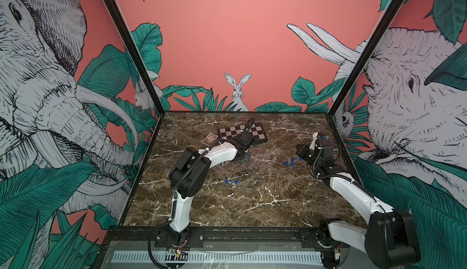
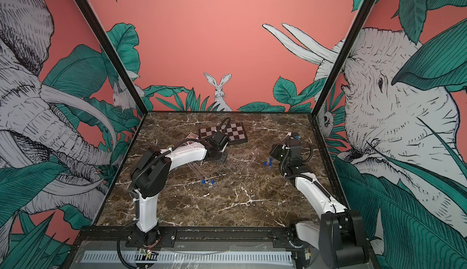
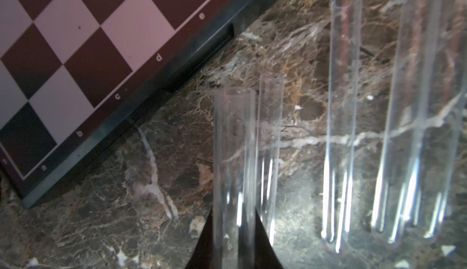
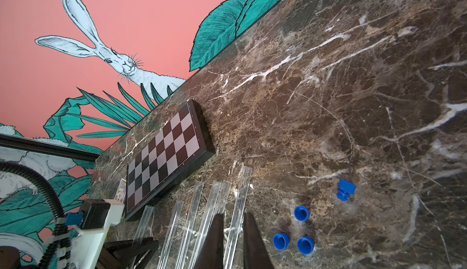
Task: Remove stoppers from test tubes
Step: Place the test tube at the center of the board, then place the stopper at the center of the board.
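The left gripper (image 3: 233, 213) is closed tight on one clear test tube (image 3: 233, 141). It grips the tube near the rounded end, and the open mouth points away from the fingers, toward the edge of the chessboard (image 3: 75, 53). Whether this tube touches the marble table (image 1: 227, 204) I cannot tell.

Just beside it lies another tube, and a little further lie three more. These open tubes (image 1: 262, 159) rest side by side and almost parallel, between the two arms and in front of the chessboard. Their mouths point to the back wall.

Under the left forearm, in a top view, I see two capped tubes (image 1: 219, 171) lying on the table. Their blue stoppers (image 1: 227, 181) sit in the ends that point to the front edge, one next to the other.

The right gripper (image 4: 233, 214) hangs over the right part of the table. Its two dark fingers are only a little apart and hold nothing; the tube seen in the gap lies on the table beyond them. Near it are the loose stoppers (image 4: 302, 213), three close together with the hollow side up. The fourth stopper (image 4: 346, 189) lies on its side, apart from them.

A small card (image 1: 210, 138) lies left of the chessboard, near the back
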Action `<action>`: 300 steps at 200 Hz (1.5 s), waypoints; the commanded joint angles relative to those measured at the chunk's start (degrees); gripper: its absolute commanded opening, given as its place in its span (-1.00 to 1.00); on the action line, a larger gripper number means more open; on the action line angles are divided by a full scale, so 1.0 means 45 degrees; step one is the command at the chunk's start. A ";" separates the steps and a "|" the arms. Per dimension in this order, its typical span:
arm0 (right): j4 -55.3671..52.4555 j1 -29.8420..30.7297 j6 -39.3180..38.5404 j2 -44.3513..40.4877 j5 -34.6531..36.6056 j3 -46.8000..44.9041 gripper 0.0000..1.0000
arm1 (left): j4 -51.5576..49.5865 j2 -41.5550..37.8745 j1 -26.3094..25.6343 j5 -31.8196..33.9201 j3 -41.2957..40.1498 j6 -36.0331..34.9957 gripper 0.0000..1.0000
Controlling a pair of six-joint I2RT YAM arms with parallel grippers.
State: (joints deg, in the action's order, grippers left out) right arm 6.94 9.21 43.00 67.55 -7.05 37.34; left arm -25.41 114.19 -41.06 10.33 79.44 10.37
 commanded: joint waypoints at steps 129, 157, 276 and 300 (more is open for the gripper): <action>0.0245 -0.0005 -0.0042 0.0088 0.0059 0.0294 -1.00 | -0.0526 0.0718 0.0120 -0.0067 -0.0033 -0.0918 -0.31; 0.0238 -0.0012 -0.0074 0.0220 0.0035 0.0355 -1.00 | -0.0468 0.0597 0.0120 -0.0049 -0.0014 -0.1014 -0.20; 0.4077 0.0096 0.0312 0.4181 0.2015 -0.0629 -1.00 | 0.0727 -0.2713 0.0120 -0.0524 -0.0261 -0.2014 0.20; 0.4128 0.0111 0.0307 0.5084 0.2343 0.0136 -1.00 | 0.0929 -0.3466 0.0120 -0.0656 -0.0491 -0.1881 0.21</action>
State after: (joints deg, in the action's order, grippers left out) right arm 20.45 9.39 43.53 88.05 -0.34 34.81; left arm -22.35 103.09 -40.42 8.38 78.17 1.74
